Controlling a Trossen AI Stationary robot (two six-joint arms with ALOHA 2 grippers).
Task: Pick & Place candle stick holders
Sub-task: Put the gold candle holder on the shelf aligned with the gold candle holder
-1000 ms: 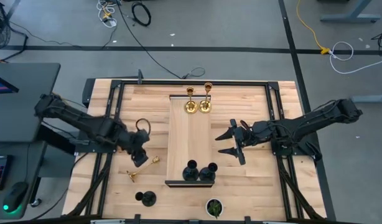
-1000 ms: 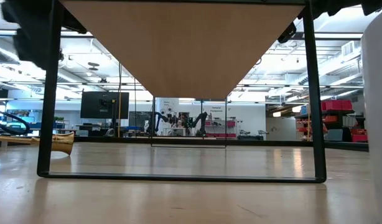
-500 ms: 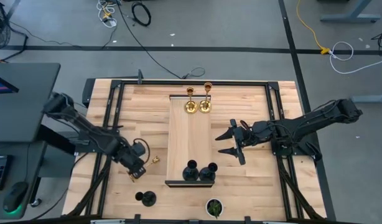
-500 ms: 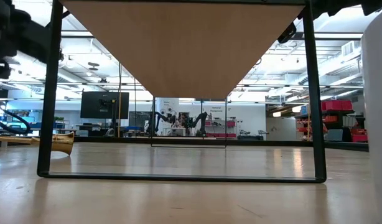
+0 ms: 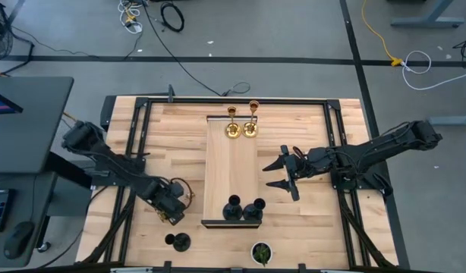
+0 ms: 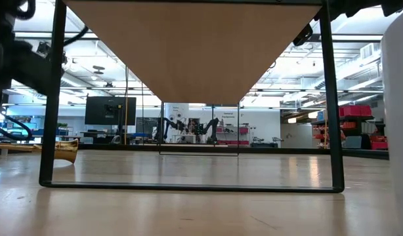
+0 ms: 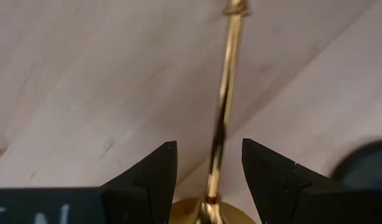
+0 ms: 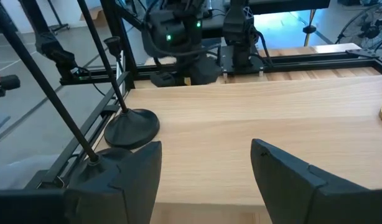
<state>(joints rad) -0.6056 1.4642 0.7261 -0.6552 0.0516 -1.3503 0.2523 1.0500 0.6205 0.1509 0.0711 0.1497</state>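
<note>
A gold candle stick holder (image 7: 225, 93) lies on its side on the table at the near left. My left gripper (image 5: 174, 206) is low over it and open, one finger on each side of the thin stem near the round base (image 7: 211, 213); I see a gap on both sides (image 7: 206, 146). Two gold holders (image 5: 241, 126) stand at the far end of the raised board (image 5: 229, 163). Two black holders (image 5: 244, 209) stand at its near end. A third black holder (image 5: 180, 243) stands on the table. My right gripper (image 5: 281, 173) is open and empty, right of the board.
A white pot with a green plant (image 5: 261, 252) stands at the near edge. The raised board rests on a thin black frame (image 6: 54, 98), with open space under it. Black rails (image 5: 130, 144) run along the table's sides. The black holders' bases (image 8: 132, 124) show in the right wrist view.
My left gripper has gone toward the table's near edge and down, and now stands over the lying gold holder with its fingers astride the stem. The holder has not moved.
</note>
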